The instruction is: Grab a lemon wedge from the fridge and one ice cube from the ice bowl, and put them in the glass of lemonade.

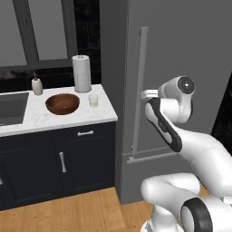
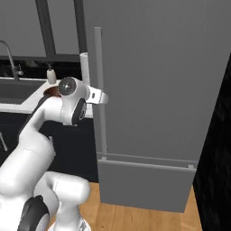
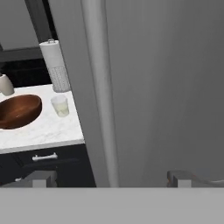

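The grey fridge (image 1: 190, 41) (image 2: 158, 67) stands shut, so the lemon wedge is hidden. My gripper (image 1: 147, 94) (image 2: 103, 98) (image 3: 109, 179) is open at the long bar handle (image 1: 140, 81) (image 2: 99, 63) (image 3: 101, 87). In the hand view the bar runs up between the two fingertips with a gap on each side. On the counter to the left sit the reddish-brown ice bowl (image 1: 62, 103) (image 3: 17, 111) and, just right of it, the glass of lemonade (image 1: 93, 100) (image 3: 60, 106). The ice cube is hidden from these angles.
A paper-towel roll (image 1: 81, 73) (image 3: 56, 65) stands behind the glass and a soap dispenser (image 1: 36, 85) (image 2: 51, 76) behind the bowl. A sink (image 1: 11, 108) with a faucet (image 2: 11, 58) lies further left. Dark cabinets sit under the white counter (image 1: 68, 118). Below the fridge door is its drawer (image 2: 144, 187).
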Available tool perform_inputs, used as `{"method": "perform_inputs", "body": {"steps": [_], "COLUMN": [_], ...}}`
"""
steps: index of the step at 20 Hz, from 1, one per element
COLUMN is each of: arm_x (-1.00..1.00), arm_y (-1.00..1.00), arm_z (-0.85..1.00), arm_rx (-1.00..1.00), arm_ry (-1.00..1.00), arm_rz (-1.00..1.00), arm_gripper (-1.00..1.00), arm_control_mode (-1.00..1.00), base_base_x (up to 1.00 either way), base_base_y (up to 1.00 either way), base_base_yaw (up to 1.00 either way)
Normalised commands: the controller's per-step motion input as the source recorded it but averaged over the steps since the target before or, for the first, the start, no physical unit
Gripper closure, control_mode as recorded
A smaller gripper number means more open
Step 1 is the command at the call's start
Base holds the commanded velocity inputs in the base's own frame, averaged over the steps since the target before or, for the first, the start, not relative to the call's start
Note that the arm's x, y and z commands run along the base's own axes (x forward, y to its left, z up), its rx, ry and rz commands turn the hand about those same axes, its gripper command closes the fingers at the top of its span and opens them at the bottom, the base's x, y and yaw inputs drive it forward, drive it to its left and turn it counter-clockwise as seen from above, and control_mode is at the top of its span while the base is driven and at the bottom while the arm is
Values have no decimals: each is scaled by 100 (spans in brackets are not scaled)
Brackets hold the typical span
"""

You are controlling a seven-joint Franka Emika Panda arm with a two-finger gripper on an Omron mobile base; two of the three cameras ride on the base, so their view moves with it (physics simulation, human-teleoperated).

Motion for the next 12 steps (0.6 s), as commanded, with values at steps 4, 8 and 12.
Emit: {"method": "perform_inputs", "body": {"steps": [4,8,12], "arm_x": [90,92,92], "arm_y": [0,0,0], "arm_z": [0,0,-11], "arm_rx": [0,0,0], "arm_ry": [0,0,0], "arm_rz": [3,3,2], "arm_gripper": [-100,-100,-100], "arm_control_mode": [-100,-100,-100], "base_base_x": [0,0,0], "base_base_y": [0,0,0], "base_base_yaw": [0,0,0]}}
